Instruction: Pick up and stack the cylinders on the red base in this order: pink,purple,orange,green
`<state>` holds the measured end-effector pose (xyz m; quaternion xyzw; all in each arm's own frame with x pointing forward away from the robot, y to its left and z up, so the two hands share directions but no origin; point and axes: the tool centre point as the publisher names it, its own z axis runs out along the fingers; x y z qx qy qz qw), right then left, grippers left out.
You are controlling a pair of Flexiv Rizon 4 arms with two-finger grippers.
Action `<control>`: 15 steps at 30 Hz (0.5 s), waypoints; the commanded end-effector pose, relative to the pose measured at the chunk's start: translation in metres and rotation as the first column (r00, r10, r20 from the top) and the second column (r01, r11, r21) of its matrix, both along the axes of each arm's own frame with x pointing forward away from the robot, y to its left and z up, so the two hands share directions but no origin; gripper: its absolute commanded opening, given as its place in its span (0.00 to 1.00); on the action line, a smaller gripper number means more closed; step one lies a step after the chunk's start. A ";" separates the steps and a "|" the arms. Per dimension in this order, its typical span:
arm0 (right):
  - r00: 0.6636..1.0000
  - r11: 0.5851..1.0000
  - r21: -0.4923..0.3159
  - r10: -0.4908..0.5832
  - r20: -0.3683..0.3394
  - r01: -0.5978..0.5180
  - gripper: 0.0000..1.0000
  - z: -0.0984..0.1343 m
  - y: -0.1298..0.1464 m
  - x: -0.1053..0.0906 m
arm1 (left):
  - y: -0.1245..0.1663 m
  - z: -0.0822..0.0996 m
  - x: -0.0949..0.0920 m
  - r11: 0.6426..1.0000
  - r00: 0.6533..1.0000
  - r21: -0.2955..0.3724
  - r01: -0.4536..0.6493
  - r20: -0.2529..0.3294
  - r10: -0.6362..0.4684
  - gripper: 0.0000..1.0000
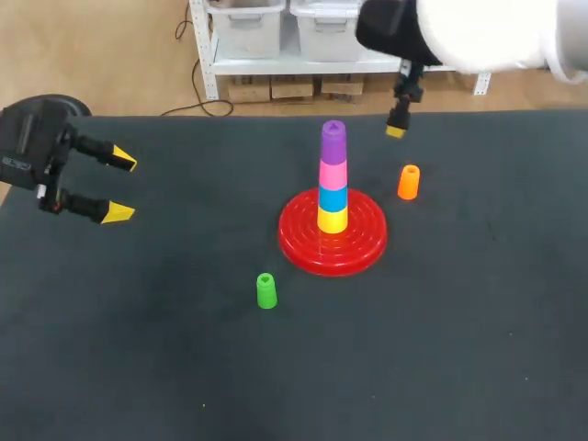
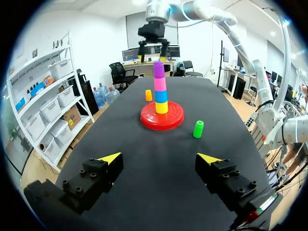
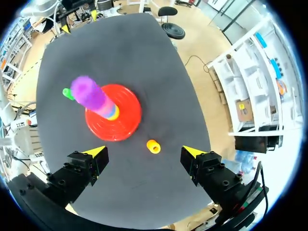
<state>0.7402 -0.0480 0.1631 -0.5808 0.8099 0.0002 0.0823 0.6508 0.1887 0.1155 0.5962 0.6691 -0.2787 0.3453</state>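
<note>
"Judging from the tower, how far along was the job?"

"About half. The red base point(image 1: 296, 241) sat mid-table with a yellow cylinder point(image 1: 333, 220) at the bottom, then a blue cylinder point(image 1: 333, 198), the pink cylinder point(image 1: 333, 175) and the purple cylinder point(image 1: 333, 142) on top. Pink and purple were in the order asked, so I'd say orange was due."

"Where was it?"

"The orange cylinder point(image 1: 409, 182) stood upright on the table point(image 1: 138, 358), near the base on the right arm's side, touching nothing. The green cylinder point(image 1: 266, 290) stood upright too, in front of the base, nearer the left arm."

"And the right gripper?"

"The right gripper point(image 3: 143, 152) hung high over the table, fingers spread wide, nothing in them. From its wrist, the orange cylinder lay below it, roughly between the two yellow tips. That looked like a line-up for a straight drop onto it, and the height probably kept it above the tall stack."

"The left one?"

"The left gripper point(image 2: 160, 158) was out by the table's left edge, well apart from everything, fingers wide open and empty. It faced the base along the table. My guess is it was parked there to leave the right arm room, and green was on its side for later."
</note>
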 end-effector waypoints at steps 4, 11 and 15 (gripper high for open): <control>0.999 1.000 0.023 0.003 -0.052 -0.002 1.00 -0.052 -0.013 0.029 | 0.001 -0.001 0.000 1.000 1.000 -0.003 0.001 0.004 -0.001 1.00; 0.993 0.999 0.006 0.038 -0.110 -0.037 1.00 -0.091 -0.024 0.044 | 0.001 -0.001 0.000 1.000 1.000 -0.003 0.001 0.004 -0.001 1.00; 0.991 0.999 -0.005 0.052 -0.124 -0.053 1.00 -0.102 -0.032 0.049 | 0.001 -0.001 0.000 1.000 1.000 -0.003 0.001 0.004 -0.001 1.00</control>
